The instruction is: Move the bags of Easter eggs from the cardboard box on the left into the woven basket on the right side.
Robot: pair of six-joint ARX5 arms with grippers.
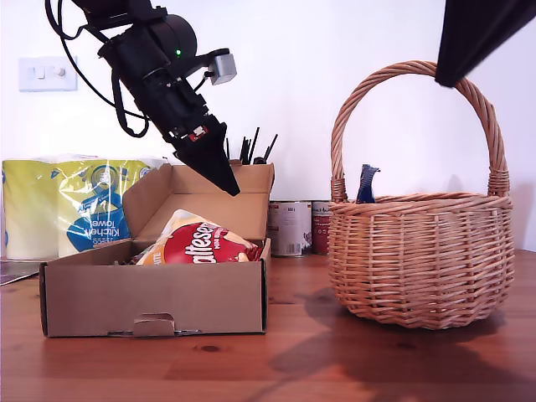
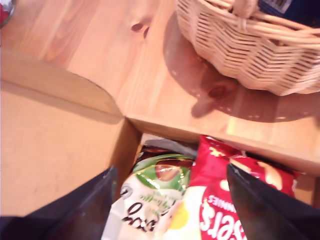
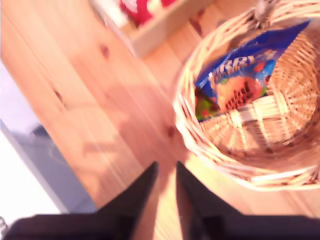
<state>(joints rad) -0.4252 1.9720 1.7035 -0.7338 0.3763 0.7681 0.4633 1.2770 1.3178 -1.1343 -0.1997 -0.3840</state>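
**A:** Where is my first gripper [image 1: 228, 186] hanging?

**B:** Over the cardboard box [image 1: 151, 293], at the exterior view's left. Its jaws are standing wide, with nothing between them. Beneath it the red-orange bag [image 2: 220, 210] and a green-white bag [image 2: 150, 200] are lying in the box.

**A:** And my second gripper [image 3: 167, 180]?

**B:** It is hovering high by the woven basket [image 1: 419, 260] handle, at the exterior view's right. Its jaws are sitting nearly together, gripping nothing. The dark blue bag [image 3: 245, 65] is resting inside the basket, one corner poking above the rim. Box and basket are standing apart on the counter [image 1: 335, 360].
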